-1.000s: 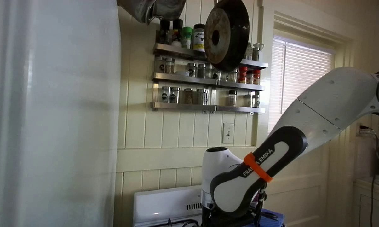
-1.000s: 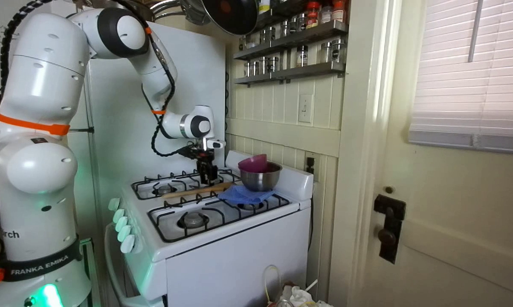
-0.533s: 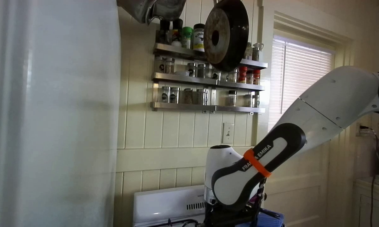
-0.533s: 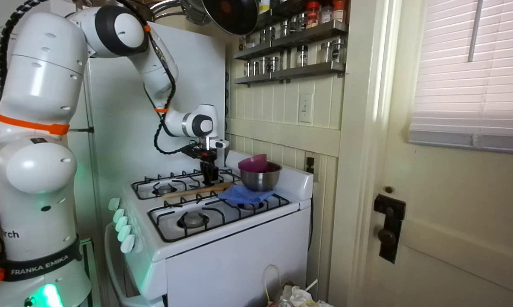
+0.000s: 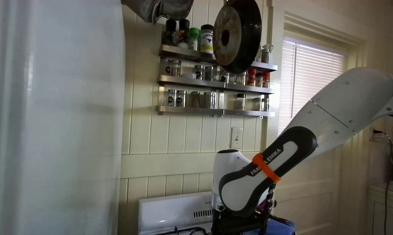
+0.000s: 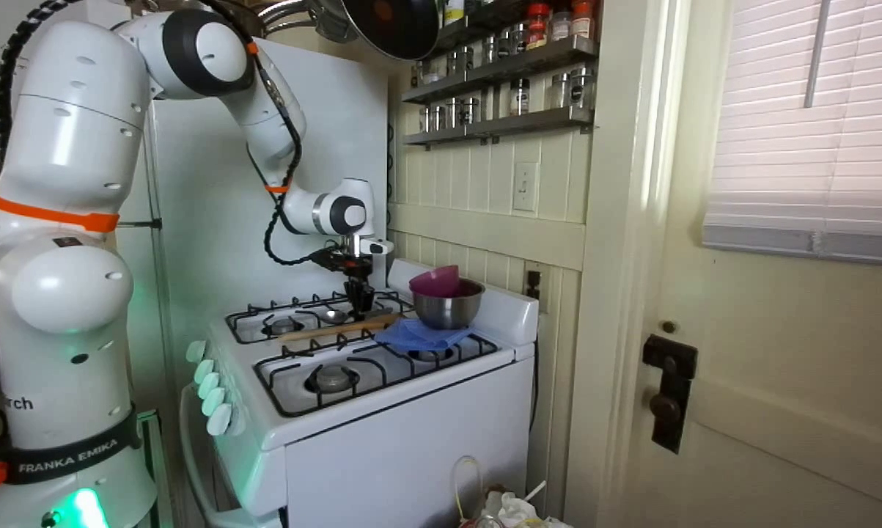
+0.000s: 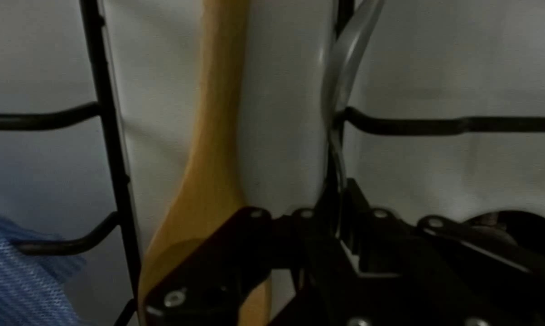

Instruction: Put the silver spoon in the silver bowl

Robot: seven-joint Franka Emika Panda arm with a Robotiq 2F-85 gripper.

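In the wrist view the silver spoon point(image 7: 342, 72) is turned on edge, its slim handle running down between the fingertips of my gripper point(image 7: 340, 194), which pinch it. An exterior view shows the gripper point(image 6: 360, 312) low over the back burner grate, the spoon's round head point(image 6: 334, 316) sticking out towards the stove front. To the right of the gripper sits the silver bowl point(image 6: 448, 313), upright, with a pink bowl point(image 6: 437, 281) tilted inside it. In an exterior view the arm hides most of the stove top, and the fingertips fall below the frame.
A wooden utensil point(image 7: 220, 136) lies close beside the spoon. Under the silver bowl is a blue cloth point(image 6: 415, 336). Black grates point(image 6: 382, 367) cover the stove, and its white back panel point(image 6: 506, 312) rises behind the bowl. A frying pan point(image 6: 397, 26) hangs above.
The gripper has moved a little towards the wall, and its fingers have come together on the spoon. The spoon's head now shows, tipped up. The hanging pan has swung slightly.
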